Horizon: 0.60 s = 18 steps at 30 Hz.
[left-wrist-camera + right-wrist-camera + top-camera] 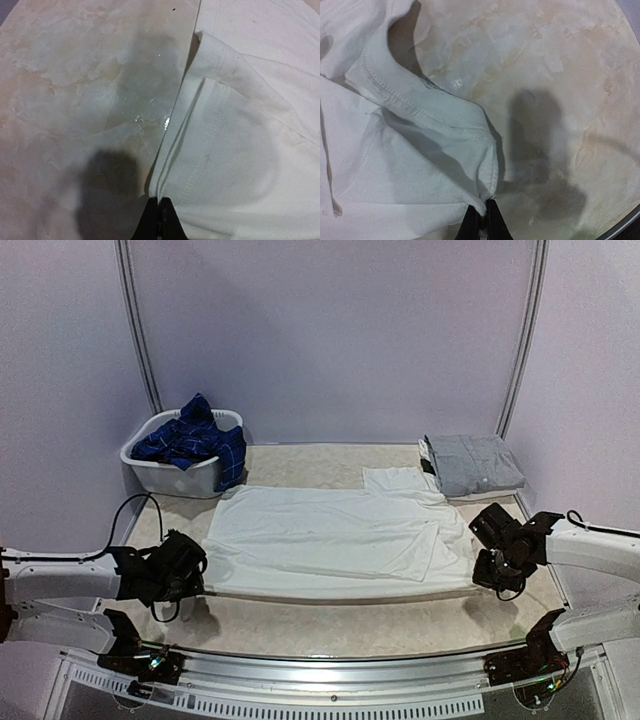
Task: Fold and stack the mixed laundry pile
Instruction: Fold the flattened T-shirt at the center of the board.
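A white garment point(330, 535) lies spread flat across the middle of the table. At its left edge my left gripper point(200, 575) is shut, with the stitched hem point(187, 150) running into its closed fingertips point(160, 201). My right gripper point(492, 578) is shut on the garment's near right corner point(470, 165), and cloth is pinched between its tips point(486, 205). The rest of the laundry pile, a navy plaid shirt point(225, 455) and a solid blue piece point(195, 410), sits in the white basket point(165, 478) at the back left.
A folded grey garment point(472, 463) lies on white cloth at the back right corner. The marbled beige table point(330, 625) has a metal rail along its near edge. Wall panels close off the back.
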Each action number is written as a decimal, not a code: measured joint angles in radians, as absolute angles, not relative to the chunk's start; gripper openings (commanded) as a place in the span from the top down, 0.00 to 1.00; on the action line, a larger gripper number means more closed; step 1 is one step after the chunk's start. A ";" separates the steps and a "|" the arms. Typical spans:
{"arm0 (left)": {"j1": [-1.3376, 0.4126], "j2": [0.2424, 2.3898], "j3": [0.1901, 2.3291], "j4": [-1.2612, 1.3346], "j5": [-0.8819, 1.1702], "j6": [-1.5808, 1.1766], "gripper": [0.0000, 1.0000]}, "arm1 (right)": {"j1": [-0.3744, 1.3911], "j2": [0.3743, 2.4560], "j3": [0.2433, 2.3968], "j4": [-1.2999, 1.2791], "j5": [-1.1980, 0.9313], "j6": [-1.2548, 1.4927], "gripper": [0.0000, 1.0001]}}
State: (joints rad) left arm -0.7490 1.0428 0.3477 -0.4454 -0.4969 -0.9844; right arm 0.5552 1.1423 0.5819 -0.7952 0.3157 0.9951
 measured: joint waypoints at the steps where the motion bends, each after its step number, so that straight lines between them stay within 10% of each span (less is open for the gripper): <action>1: -0.749 1.040 0.348 -0.451 -0.494 -0.988 1.00 | 0.555 1.151 0.582 -0.801 0.317 1.002 0.91; 7: -0.749 1.038 0.343 -0.460 -0.482 -1.004 0.91 | 0.553 1.180 0.580 -0.826 0.353 1.069 0.34; 18: -0.745 0.935 0.331 -0.503 -0.491 -1.004 0.07 | 0.548 1.146 0.614 -0.914 0.454 1.091 0.07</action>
